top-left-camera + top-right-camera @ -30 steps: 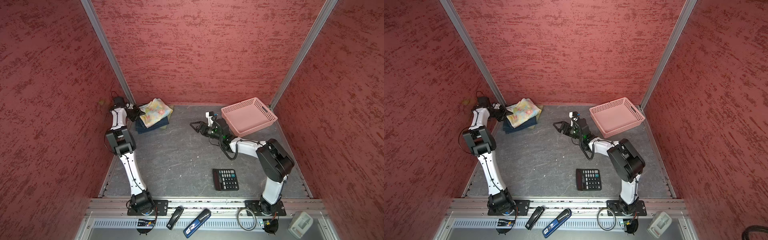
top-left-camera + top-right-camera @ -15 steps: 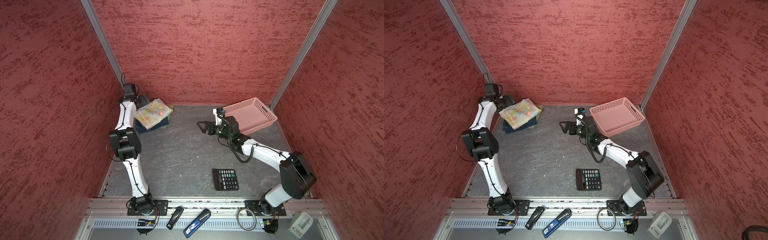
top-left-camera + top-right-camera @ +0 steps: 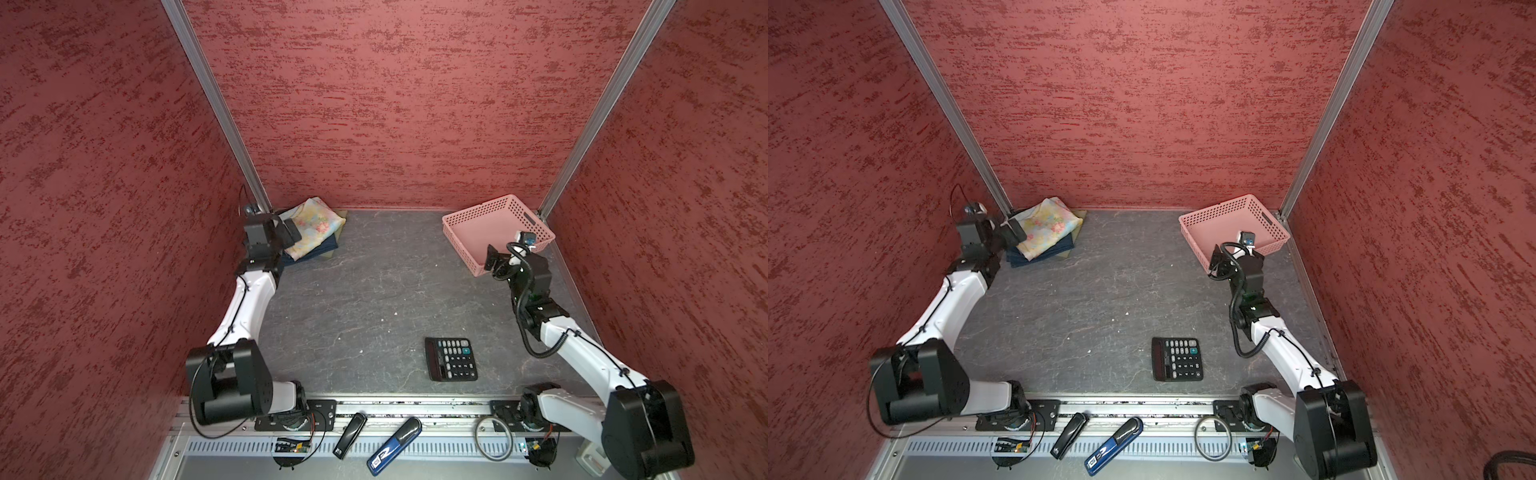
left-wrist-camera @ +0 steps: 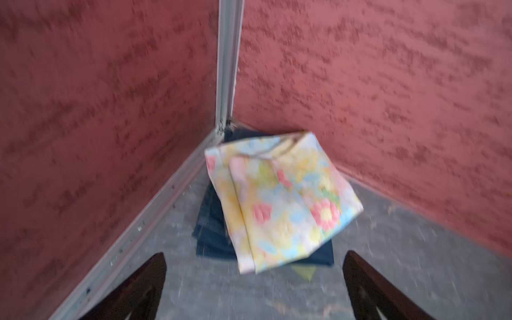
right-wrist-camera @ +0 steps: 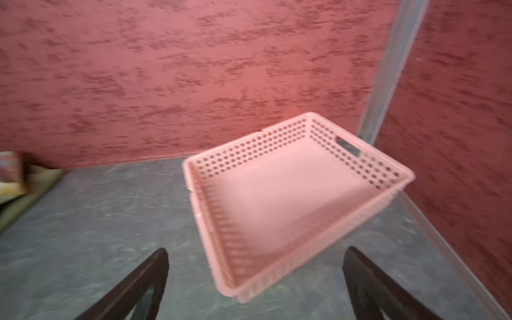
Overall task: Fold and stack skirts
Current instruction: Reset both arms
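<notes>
— How far along is the stack looking?

— You are looking at what I am judging to be a nearly finished job; the floral skirt (image 3: 314,224) is lying folded on top of the denim skirt (image 4: 212,221), and the olive-green skirt (image 4: 304,272) is peeking out underneath as a small corner; the pile is sitting in the far corner of the worktop (image 3: 374,299), on your left arm's side, close against the walls; no loose skirt is showing anywhere else, so little seems to be remaining beyond drawing the arms clear.

— And the tools?

— Your left tool (image 4: 254,288) is standing spread wide and gripping nothing, hanging near the pile but apart from it; your right tool (image 5: 255,288) is spread and empty too, facing the pink perforated basket (image 5: 249,149), which is holding nothing.

— What is each camera giving that the others are not?

— The left wrist view is showing you the layering, the denim edge and the olive corner, though it is blurring; both top views are giving only slivers of those two, yet they are showing you the black calculator (image 3: 451,358) lying near the front edge and the two arms standing well apart; the right wrist view is showing you the bare basket floor close up.
</notes>
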Robot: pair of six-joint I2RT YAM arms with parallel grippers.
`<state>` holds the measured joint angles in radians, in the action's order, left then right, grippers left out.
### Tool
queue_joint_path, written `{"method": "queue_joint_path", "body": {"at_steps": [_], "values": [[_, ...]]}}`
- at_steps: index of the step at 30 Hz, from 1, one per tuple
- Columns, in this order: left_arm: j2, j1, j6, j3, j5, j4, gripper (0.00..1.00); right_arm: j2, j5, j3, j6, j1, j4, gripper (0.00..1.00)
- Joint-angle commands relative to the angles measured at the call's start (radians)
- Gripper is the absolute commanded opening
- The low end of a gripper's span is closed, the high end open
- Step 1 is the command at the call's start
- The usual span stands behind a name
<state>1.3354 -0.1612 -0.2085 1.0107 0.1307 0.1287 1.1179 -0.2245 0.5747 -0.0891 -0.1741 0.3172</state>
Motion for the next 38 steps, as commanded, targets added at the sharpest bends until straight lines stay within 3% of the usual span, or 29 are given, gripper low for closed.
{"method": "queue_joint_path", "body": {"at_steps": [1,5,8,11,13,14,15,17,18,21,38], "values": [[-0.101,0.04,0.025,-0.192,-0.088,-0.112,0.99,0.02,-0.1,-0.128,0.102,0.036,0.253,0.99],[-0.103,0.057,0.072,-0.358,-0.052,-0.233,1.0,0.116,-0.119,-0.264,0.111,0.075,0.514,0.99],[-0.035,0.042,0.103,-0.498,-0.043,-0.537,1.0,0.215,-0.043,-0.363,0.055,0.16,0.78,0.99],[0.062,0.005,0.074,-0.538,-0.125,-0.683,1.0,0.377,0.038,-0.418,0.033,0.207,1.027,0.99],[0.097,0.033,0.099,-0.509,-0.127,-0.682,1.0,0.469,0.056,-0.417,0.047,0.207,1.134,0.99],[0.103,0.057,0.109,-0.509,-0.118,-0.698,0.99,0.425,0.057,-0.396,0.039,0.207,1.011,0.99],[0.13,0.088,0.15,-0.57,-0.125,-0.858,1.0,0.413,0.059,-0.363,0.035,0.207,0.931,0.99],[0.188,0.17,0.235,-0.628,-0.07,-1.027,1.0,0.435,0.079,-0.319,0.051,0.208,0.892,0.99],[0.175,0.16,0.206,-0.631,-0.054,-0.993,1.0,0.426,0.098,-0.286,0.048,0.211,0.811,0.99],[0.194,0.168,0.205,-0.639,-0.012,-1.037,0.99,0.434,0.114,-0.288,0.046,0.22,0.832,0.99],[0.2,0.155,0.195,-0.644,-0.038,-1.05,0.99,0.435,0.123,-0.285,0.048,0.22,0.828,0.99]]}}
